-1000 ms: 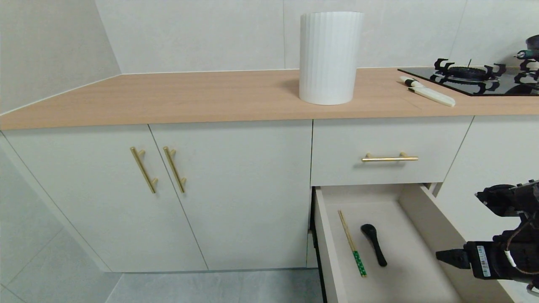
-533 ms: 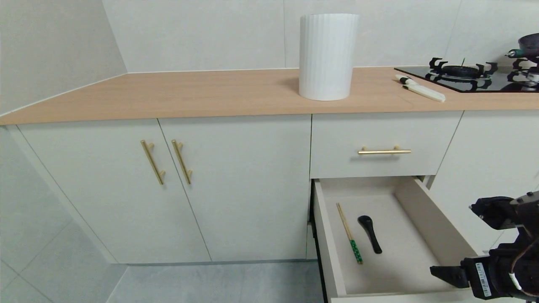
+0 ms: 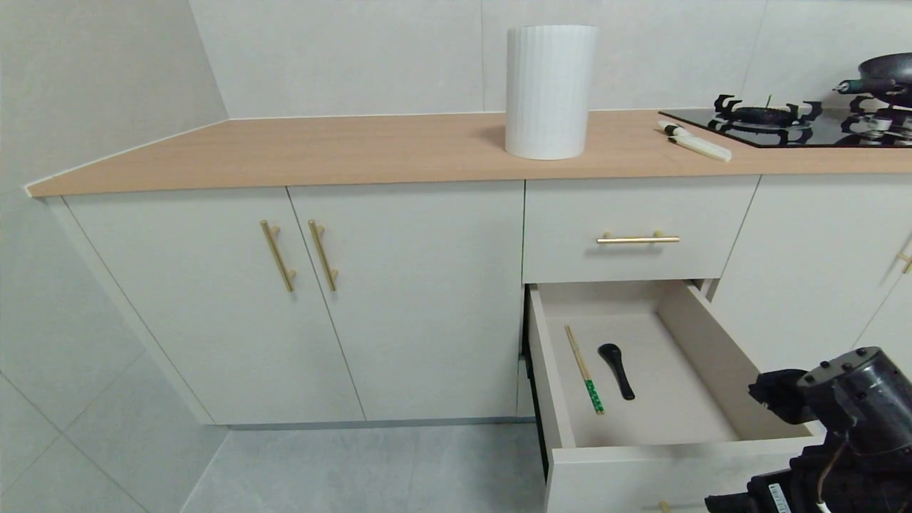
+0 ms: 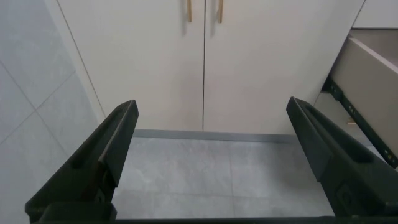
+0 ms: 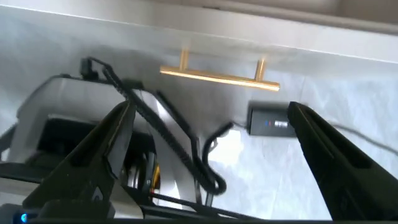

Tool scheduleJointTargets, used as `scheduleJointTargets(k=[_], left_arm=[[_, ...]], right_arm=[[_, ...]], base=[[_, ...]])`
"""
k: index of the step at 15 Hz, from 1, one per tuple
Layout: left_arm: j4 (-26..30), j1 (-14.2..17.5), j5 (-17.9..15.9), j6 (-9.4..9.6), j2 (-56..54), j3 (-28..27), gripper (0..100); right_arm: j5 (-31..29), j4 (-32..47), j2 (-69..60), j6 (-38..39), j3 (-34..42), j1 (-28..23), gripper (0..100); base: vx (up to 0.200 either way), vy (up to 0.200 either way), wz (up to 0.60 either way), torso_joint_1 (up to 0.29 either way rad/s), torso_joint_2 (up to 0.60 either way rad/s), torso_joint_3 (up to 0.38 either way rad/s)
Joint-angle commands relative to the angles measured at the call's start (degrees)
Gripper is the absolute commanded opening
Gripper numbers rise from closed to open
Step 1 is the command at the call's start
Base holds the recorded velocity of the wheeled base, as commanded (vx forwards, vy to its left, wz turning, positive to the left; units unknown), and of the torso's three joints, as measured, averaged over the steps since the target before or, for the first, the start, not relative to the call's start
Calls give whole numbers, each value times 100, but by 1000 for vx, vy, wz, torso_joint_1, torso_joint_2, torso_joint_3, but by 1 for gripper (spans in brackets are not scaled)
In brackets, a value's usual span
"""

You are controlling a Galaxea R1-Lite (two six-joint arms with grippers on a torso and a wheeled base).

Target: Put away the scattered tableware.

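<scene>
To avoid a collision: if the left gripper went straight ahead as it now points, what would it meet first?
The left gripper would probably meet the closed cabinet doors, low near the floor; nothing shows between, though distance is unclear.

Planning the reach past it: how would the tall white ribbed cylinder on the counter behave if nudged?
The white ribbed cylinder stands taller than wide, so a push near its top would likely tip it; low down it may slide on the smooth counter. Ribbed sides probably help grip.

pan (image 3: 885, 69) — cut by edge, drawer front (image 3: 627, 476) too
</scene>
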Motion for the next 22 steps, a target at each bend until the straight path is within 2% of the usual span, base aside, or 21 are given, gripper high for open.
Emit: scheduleJointTargets(k=[1, 10, 13, 15, 18, 22], left_arm=[[-2, 1, 1, -2, 7, 2, 100], [-2, 1, 1, -2, 7, 2, 100], [-2, 1, 1, -2, 7, -7, 100], [-2, 1, 1, -2, 7, 2, 100], [-2, 1, 1, -2, 7, 2, 100], [-2, 1, 1, -2, 7, 2, 100]], right_arm=[[51, -18, 552, 30, 11, 9, 100], [-2, -642, 1220, 373, 29, -17, 100], [-327, -1258, 1686, 364, -94, -149, 100], [-336, -1548, 1906, 338, -147, -246, 100], [-336, -1688, 2099, 241, -428, -474, 100], [-318, -1697, 2512, -198, -1166, -887, 100]], base=[[0, 0, 0, 0, 0, 0], [0, 0, 0, 0, 0, 0], [0, 0, 0, 0, 0, 0], [0, 0, 0, 0, 0, 0], [0, 0, 0, 0, 0, 0], [0, 0, 0, 0, 0, 0]])
